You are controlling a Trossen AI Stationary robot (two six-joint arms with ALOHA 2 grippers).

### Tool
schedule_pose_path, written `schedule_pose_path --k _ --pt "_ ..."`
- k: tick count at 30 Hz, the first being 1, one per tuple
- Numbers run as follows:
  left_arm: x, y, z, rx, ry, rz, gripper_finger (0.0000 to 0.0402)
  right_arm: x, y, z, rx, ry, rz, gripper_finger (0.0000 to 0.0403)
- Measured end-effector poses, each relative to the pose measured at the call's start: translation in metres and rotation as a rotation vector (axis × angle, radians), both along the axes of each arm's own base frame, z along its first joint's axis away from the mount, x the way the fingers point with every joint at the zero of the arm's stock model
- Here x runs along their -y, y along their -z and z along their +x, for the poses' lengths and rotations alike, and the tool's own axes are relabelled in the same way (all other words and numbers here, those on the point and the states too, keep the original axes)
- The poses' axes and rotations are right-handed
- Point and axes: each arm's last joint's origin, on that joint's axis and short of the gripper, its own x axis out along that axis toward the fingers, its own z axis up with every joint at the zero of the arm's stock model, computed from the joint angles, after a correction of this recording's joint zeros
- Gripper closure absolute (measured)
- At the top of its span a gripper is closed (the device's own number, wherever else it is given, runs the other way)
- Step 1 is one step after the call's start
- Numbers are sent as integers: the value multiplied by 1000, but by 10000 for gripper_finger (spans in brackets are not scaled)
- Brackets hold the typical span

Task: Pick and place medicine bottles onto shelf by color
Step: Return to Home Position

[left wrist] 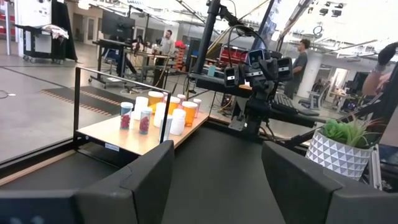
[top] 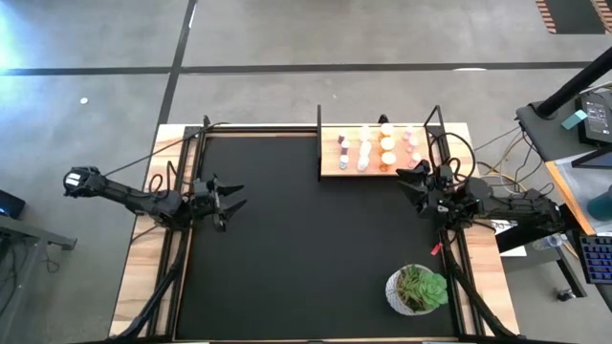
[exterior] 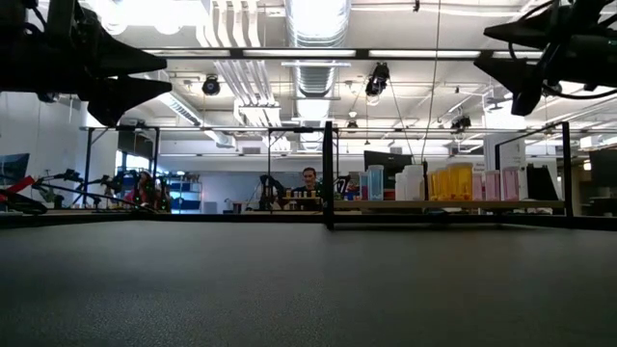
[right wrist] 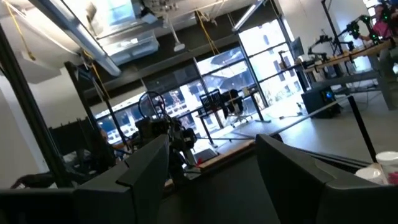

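Since no bottle was to be seen loose on the wooden surface (top: 139, 277) or on the black mat (top: 306, 248) laid over it, the sorting was judged finished, and the step in hand was taken to be the parking of the arms. The left gripper (top: 239, 196) was found high over the mat's left edge, well apart from everything else, its jaws spread with nothing between them. The right gripper (top: 409, 178) was placed just beside the right end of the shelf (top: 330, 170), near a black post, jaws likewise spread and empty. The shelf was set at the mat's far edge, right of centre, and a potted plant (top: 418, 290) was noted at the near right corner. The medicine bottles (top: 378, 148) were stood on the shelf in rows by colour: dark maroon, white, orange, then pink nearest the right gripper. For the next move, a retreat of the right arm was judged to be called for, kept clear of post and pink row.
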Motion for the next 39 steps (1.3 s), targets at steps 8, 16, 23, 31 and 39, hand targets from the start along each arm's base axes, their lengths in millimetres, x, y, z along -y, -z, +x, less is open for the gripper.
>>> schedule_pose_path --k 8,16,23,31,39 --pt "0 2 1 -20 0 6 173 0 3 2 -29 0 2 174" --pt "1 4 3 -43 0 12 173 0 2 2 -28 0 2 174" --pt "1 7 4 -65 0 18 173 0 2 2 -28 0 2 174" --pt "2 10 6 -95 0 27 173 0 2 2 -28 0 2 174" --pt "2 15 9 -137 0 39 173 0 2 2 -28 -1 2 174"
